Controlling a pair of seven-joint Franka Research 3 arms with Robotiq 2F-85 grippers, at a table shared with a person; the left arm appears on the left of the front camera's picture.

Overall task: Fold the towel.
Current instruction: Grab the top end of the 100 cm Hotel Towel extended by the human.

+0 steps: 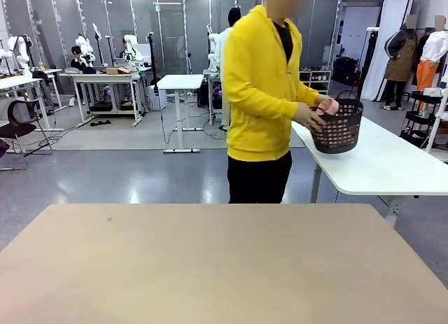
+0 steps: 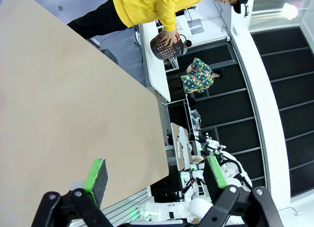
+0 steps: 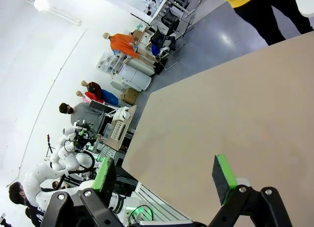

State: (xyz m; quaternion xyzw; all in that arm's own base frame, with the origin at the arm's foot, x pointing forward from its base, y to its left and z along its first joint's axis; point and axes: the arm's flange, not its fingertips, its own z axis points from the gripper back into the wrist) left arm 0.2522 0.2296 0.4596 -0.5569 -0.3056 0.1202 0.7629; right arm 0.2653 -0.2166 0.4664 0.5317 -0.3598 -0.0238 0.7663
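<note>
Both jaws stand wide open, empty; we advise waiting until the towel [image 1: 327, 106] lies flat on the counter [image 1: 210, 268].

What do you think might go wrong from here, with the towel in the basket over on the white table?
1. The towel sits bunched in the basket on the white side table, the person's hand at its rim; it may arrive on the beige table crumpled, its hems hard to find.
2. The left gripper and right gripper both hang open by that table; moving in while the person lays the towel down risks touching a hand.
</note>
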